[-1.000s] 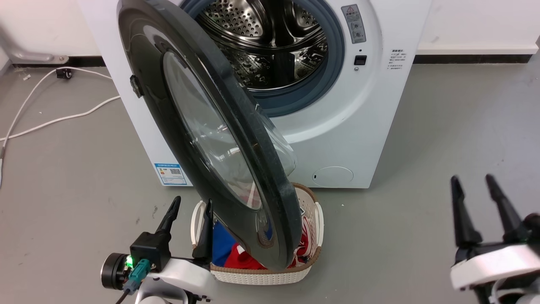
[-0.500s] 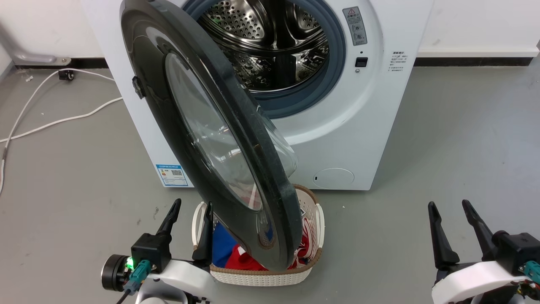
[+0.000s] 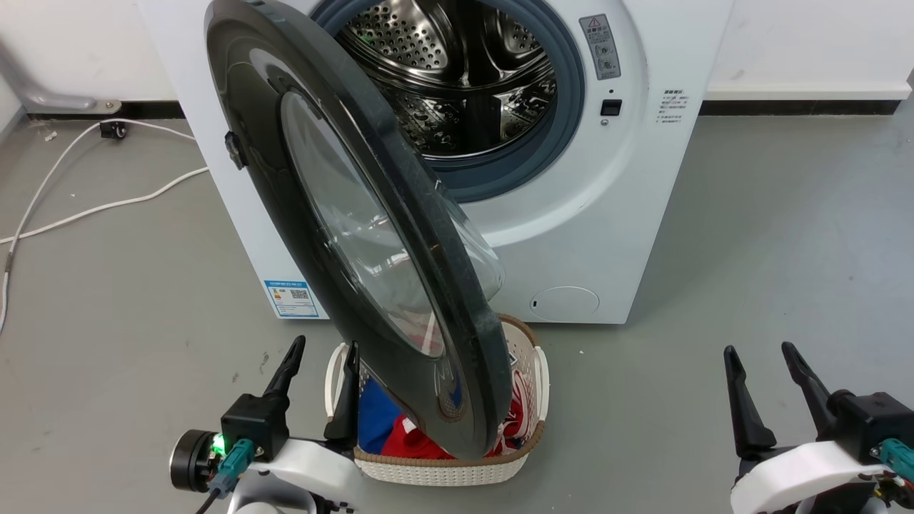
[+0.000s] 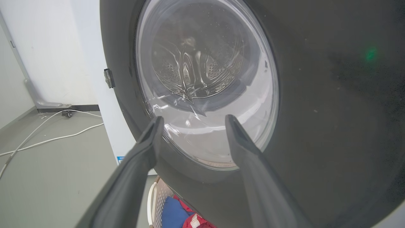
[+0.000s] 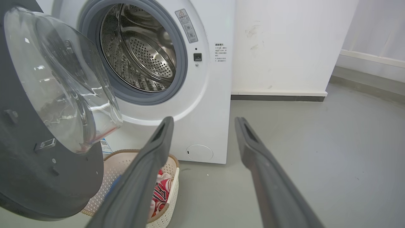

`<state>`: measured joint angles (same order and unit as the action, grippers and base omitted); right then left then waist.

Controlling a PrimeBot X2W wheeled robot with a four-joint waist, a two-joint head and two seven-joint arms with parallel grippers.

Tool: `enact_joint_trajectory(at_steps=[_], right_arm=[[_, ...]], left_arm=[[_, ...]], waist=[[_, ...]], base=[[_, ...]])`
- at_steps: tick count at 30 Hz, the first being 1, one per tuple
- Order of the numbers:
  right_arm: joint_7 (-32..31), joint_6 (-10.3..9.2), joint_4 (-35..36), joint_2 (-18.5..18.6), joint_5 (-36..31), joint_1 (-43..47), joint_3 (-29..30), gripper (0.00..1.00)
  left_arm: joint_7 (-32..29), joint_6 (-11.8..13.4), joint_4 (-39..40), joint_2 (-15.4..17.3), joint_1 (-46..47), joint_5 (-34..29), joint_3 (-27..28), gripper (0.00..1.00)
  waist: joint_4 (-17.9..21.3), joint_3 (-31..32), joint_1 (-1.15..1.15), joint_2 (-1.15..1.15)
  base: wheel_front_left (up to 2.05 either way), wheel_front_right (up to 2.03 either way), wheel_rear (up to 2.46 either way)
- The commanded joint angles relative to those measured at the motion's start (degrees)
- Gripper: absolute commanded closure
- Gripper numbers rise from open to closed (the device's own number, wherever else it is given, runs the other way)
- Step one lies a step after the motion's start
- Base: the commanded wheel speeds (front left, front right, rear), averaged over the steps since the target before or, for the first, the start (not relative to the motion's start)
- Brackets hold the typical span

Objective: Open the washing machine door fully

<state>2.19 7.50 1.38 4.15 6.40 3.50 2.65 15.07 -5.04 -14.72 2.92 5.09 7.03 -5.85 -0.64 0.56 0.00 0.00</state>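
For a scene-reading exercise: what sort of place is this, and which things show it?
Probably a laundry area: a front-loading washing machine with its door open, a basket of clothes before it, on a bare grey floor.

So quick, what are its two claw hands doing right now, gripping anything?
Left gripper: open, holding nothing, close to the large round glossy black washing machine door.
Right gripper: open, holding nothing.
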Motion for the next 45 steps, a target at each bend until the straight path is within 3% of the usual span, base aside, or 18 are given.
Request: enact_joint_trajectory(at_steps=[1, 5, 6, 7, 8, 18, 29, 37, 45], right_arm=[[-0.21, -0.01, -0.18, -0.14, -0.52, 0.22, -0.09, 0.00], [-0.46, -0.01, -0.06, -0.27, -0.66, 0.11, 0.17, 0.00], [-0.49, -0.01, -0.08, -0.27, -0.80, 0.09, 0.20, 0.00], [-0.39, -0.01, -0.05, -0.28, -0.86, 0.06, 0.17, 0.00], [-0.37, -0.01, -0.04, -0.28, -0.87, 0.04, 0.18, 0.00], [-0.39, -0.01, -0.27, -0.31, -1.16, 0.28, 0.14, 0.00], [-0.04, -0.01, -0.90, 0.15, -0.80, -0.38, 0.39, 0.00], [0.30, -0.01, -1.52, 0.28, -0.52, -0.72, 0.48, 0.00], [0.25, -0.01, -1.61, 0.02, -0.27, 0.17, 0.46, 0.00]], left_arm=[[0.15, -0.01, 0.18, -0.05, 0.73, -0.30, 0.13, 0.00], [0.15, 0.17, 0.72, -0.05, 1.01, -0.66, 0.31, 0.00], [0.15, 0.12, 0.69, -0.05, 1.00, -0.59, 0.34, 0.06], [0.15, 0.06, 0.67, -0.05, 1.05, -0.56, 0.44, 0.62], [0.15, -0.04, 1.02, -0.05, 1.23, -0.28, 0.57, 1.00], [0.15, 0.17, 6.18, -0.03, 2.96, 0.10, 2.57, 1.00], [0.14, 1.19, 23.45, -0.05, 10.62, 1.01, 0.83, 1.00], [0.14, 1.05, 32.37, -0.04, 16.73, 2.93, -8.62, 1.00], [-2.16, -0.49, 31.60, -0.03, 15.20, 6.73, -23.30, 1.00]], waist=[[0.06, -0.04, 0.00, 0.00], [0.09, -0.15, 0.00, 0.00], [0.09, -0.15, 0.00, 0.00], [0.08, -0.16, 0.00, 0.00], [0.08, -0.17, 0.00, 0.00], [-0.24, -0.13, 0.00, 0.00], [-0.83, -0.03, 0.00, 0.00], [-0.94, 0.23, 0.00, 0.00], [-0.71, 0.47, 0.00, 0.00]], base=[[0.00, 0.00, 0.00], [0.00, 0.00, 0.00], [0.00, 0.00, 0.00], [0.00, 0.00, 0.00], [0.00, 0.00, 0.00], [0.00, 0.00, 0.00], [0.00, 0.00, 0.00], [0.00, 0.00, 0.00], [0.00, 0.00, 0.00]])
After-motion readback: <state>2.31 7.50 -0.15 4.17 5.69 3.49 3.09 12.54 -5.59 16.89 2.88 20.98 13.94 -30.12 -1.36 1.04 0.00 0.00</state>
